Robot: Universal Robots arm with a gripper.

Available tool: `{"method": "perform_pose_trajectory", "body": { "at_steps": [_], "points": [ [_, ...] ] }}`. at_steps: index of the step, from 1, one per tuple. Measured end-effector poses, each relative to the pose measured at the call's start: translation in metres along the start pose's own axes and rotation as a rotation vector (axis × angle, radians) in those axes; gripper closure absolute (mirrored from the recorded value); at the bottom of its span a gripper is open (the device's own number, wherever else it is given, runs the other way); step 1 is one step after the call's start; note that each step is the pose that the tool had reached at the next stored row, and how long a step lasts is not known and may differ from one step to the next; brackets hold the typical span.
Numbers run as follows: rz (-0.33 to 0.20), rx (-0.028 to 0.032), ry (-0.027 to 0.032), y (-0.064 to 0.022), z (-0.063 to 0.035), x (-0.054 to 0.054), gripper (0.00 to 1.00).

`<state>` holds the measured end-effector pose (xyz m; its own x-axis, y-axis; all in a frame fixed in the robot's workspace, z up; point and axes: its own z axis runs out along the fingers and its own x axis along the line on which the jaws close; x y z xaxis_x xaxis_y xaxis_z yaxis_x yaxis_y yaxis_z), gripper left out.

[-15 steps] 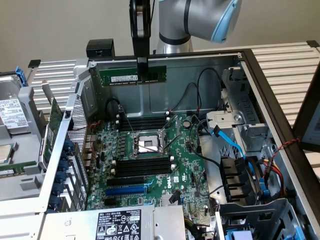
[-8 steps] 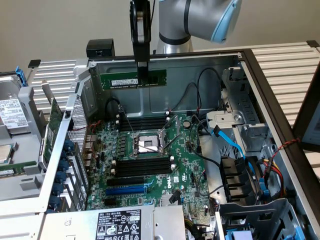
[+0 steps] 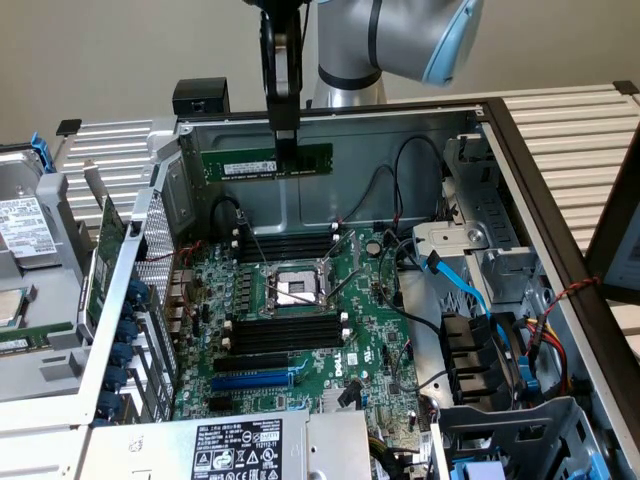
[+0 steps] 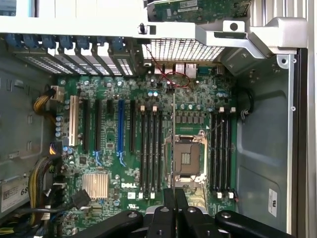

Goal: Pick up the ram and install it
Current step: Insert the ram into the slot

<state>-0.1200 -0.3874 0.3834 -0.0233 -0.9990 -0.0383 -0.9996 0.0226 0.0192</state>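
The pincer (image 3: 285,160) is clamped off-centre on the ram (image 3: 240,163), which hangs on edge above the CPU socket (image 3: 297,290), its long axis parallel to the black memory slots (image 3: 285,335) on both sides of that socket.

This looks like a robotics lab set up for computer assembly. An opened desktop computer case (image 3: 330,130) lies flat at the centre with its motherboard (image 3: 375,330) bared, on a slatted white table (image 3: 570,125) at two o'clock. At twelve o'clock a grey robot arm (image 3: 400,35) carries the ram (image 3: 245,160).
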Motion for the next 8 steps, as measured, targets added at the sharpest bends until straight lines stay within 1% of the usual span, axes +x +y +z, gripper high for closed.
{"method": "perform_pose_trajectory", "body": {
  "at_steps": [2,8],
  "points": [
    [0.0,-0.0001,-0.0021,0.0,0.0009,0.001,0.87],
    [0.0,-0.0003,-0.0018,-0.0001,0.0032,0.0054,0.87]
  ]
}}
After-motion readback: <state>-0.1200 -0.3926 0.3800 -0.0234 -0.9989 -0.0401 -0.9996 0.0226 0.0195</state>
